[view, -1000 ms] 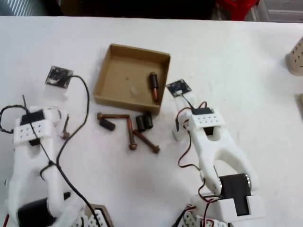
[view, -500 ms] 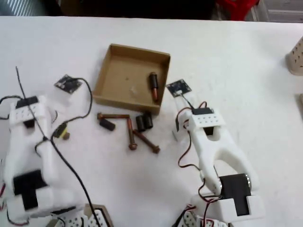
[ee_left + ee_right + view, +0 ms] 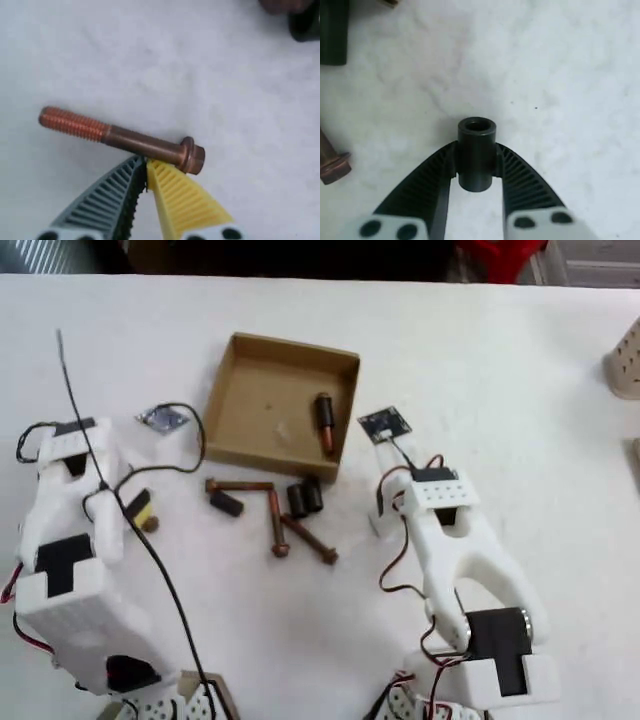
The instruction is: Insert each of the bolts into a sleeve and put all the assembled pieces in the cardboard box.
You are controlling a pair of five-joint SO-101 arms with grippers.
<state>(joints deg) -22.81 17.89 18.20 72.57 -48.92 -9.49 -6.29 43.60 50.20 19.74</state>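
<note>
My left claw (image 3: pixel 145 172) is pinched shut, empty, beside a copper bolt (image 3: pixel 125 141) just behind its head, over the mottled white tabletop (image 3: pixel 500 390). My right claw (image 3: pixel 476 170) clamps a black sleeve (image 3: pixel 476 150), with the open bore toward the wrist camera. The cardboard box (image 3: pixel 262 455) holds one assembled piece (image 3: pixel 324 423). Three loose bolts (image 3: pixel 277 523) and spare sleeves (image 3: pixel 306 497) lie just in front of it. Beyond the far edge I see a dark room and a red object (image 3: pixel 500 255)

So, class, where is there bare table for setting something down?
Free: beyond the cardboard box, and between the left arm and right arm, nearer than the bolts. Crowded: by the box's near wall, where bolts and sleeves cluster.
</note>
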